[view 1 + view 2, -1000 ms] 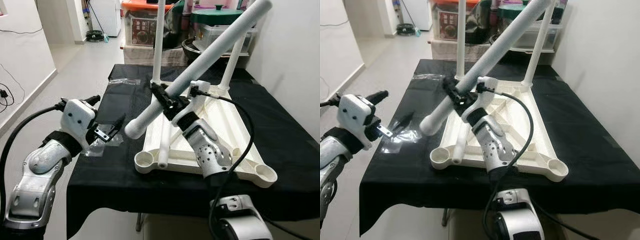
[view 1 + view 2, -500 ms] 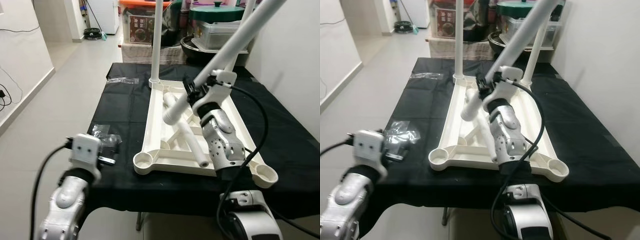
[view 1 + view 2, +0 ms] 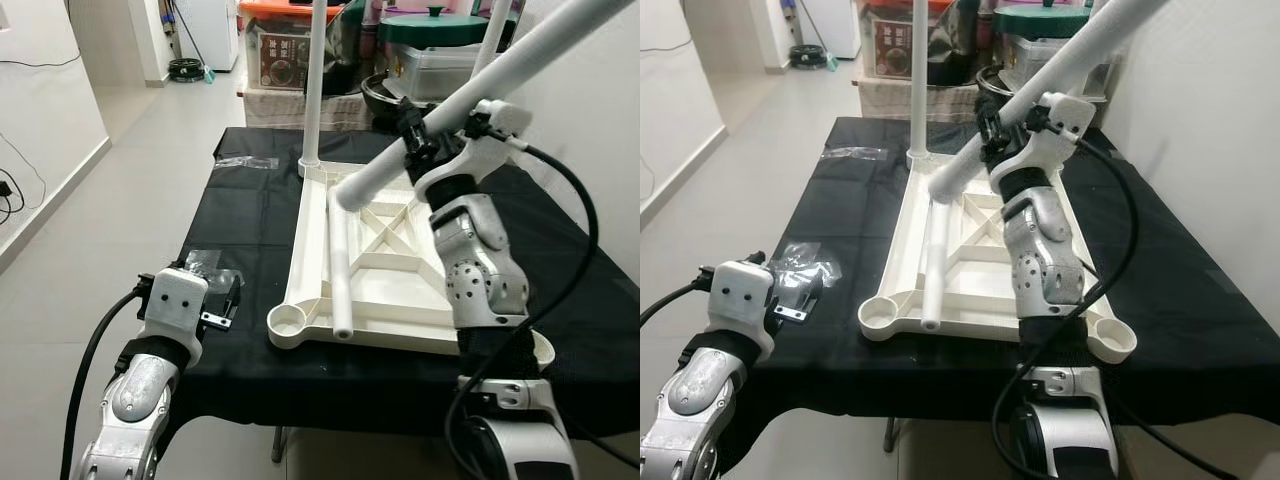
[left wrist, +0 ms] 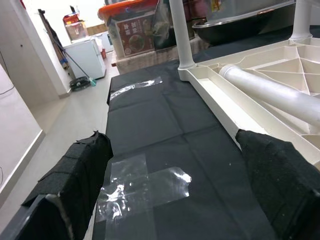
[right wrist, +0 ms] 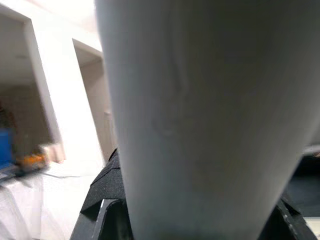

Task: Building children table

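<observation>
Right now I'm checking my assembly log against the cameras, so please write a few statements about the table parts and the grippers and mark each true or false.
1. The right gripper is shut on a white table leg held up at a slant. True.
2. The upturned white tabletop lies on the black cloth. True.
3. All four legs already stand in their sockets. False: two legs stand upright at the far corners and the near corner sockets are empty.
4. The left gripper holds a loose leg. False: it is open and empty near the table's left edge.
5. A loose leg lies inside the tabletop. True.
</observation>
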